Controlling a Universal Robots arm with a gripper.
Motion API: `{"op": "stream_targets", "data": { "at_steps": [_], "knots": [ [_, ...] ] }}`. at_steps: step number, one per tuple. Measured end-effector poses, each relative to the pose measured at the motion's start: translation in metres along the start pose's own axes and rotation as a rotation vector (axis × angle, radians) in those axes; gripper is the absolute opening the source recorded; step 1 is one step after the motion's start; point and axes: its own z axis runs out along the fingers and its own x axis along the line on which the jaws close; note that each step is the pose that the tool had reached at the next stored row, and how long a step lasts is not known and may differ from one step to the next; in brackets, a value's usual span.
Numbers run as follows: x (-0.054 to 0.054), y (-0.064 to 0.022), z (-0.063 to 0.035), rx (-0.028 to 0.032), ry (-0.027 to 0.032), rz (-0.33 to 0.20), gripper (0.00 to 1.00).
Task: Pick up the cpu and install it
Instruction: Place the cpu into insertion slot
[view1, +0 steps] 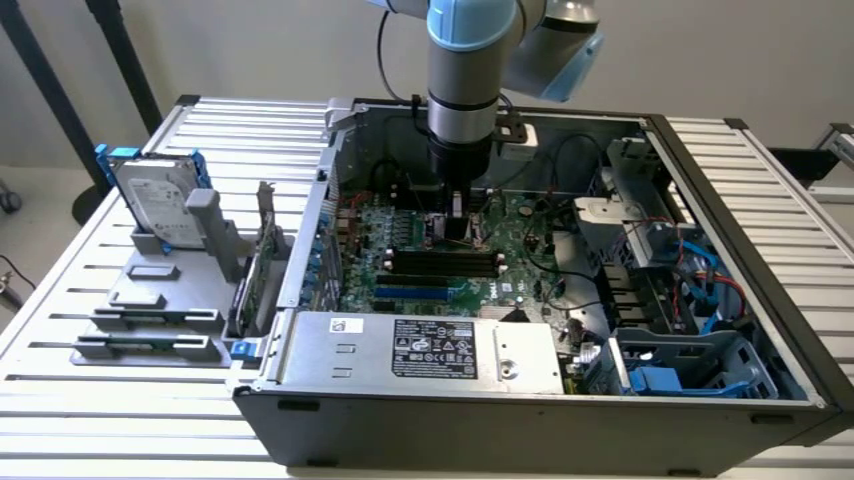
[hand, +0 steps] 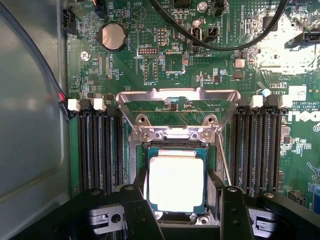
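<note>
The pincer (hand: 184, 196) straddles the cpu (hand: 176, 180), which lies flat in the motherboard (hand: 210, 65) socket under the raised metal frame (hand: 177, 97); whether the fingers (hand: 136, 200) grip it cannot be told.

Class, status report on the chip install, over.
Tool low in the case, astride the chip. Chip at socket. Clamp frame open; nothing blocking.

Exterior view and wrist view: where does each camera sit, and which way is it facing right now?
Exterior view: off the arm, high outside the open computer case, looking down into it; the arm and gripper show, hanging over the motherboard.
Wrist view: on the wrist, facing down at the cpu at its socket, next to the open load plate; the gripper's black body shows.
Shared: the motherboard and the gripper.
</note>
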Motion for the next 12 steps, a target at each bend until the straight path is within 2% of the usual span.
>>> {"op": "stream_targets", "data": {
  "at_steps": [12],
  "knots": [
    [0.0001,0.0002,0.0006,-0.0001,0.0002,0.000,0.55]
  ]
}}
